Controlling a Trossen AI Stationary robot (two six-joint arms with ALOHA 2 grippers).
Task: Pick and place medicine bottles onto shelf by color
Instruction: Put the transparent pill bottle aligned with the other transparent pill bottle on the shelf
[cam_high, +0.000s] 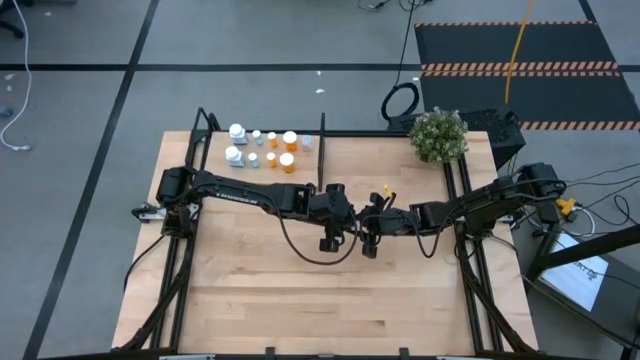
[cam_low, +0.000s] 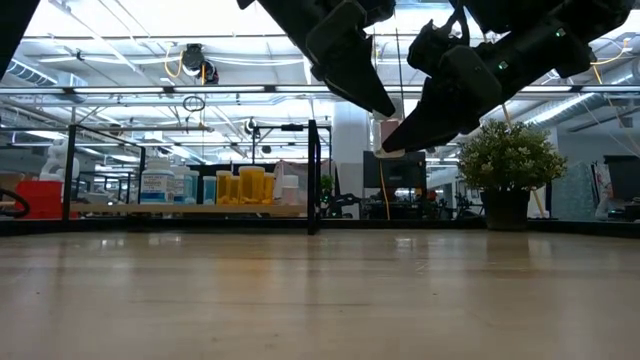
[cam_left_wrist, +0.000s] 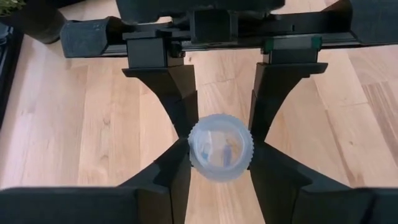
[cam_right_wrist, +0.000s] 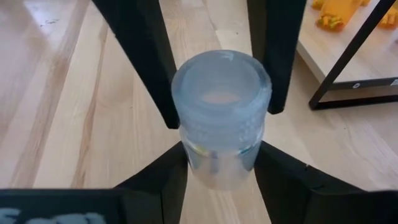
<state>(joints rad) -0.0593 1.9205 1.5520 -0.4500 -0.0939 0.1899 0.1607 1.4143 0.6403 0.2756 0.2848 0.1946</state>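
A small pale blue medicine bottle (cam_low: 388, 135) hangs in the air over the middle of the table. My left gripper (cam_left_wrist: 221, 155) and my right gripper (cam_right_wrist: 221, 158) meet there tip to tip, both shut on it. The left arm reaches in from the table's left and the right arm from its right (cam_high: 375, 222). The shelf (cam_low: 190, 210) stands at the far left of the table. On its plank stand white (cam_high: 236, 132), pale blue (cam_high: 256, 136) and orange bottles (cam_high: 290, 140). My left gripper pinches the bottle's round ribbed rim (cam_left_wrist: 194, 154) between its two fingers, one on each side. The fingers slant down from the table's left. The bottle is lifted clear of the table. My right gripper pinches the bottle's narrower labelled body (cam_right_wrist: 191, 158) between its two fingers, just behind the wider ribbed end (cam_right_wrist: 221, 87). The fingers slant down from the table's right, opposite the left fingers (cam_right_wrist: 146, 68), which flank the same bottle.
A potted plant (cam_high: 438, 135) stands at the far right corner. Black frame posts (cam_high: 322, 140) rise at the shelf's right end. Bare wooden tabletop (cam_high: 330, 300) stretches out on the near side of both arms.
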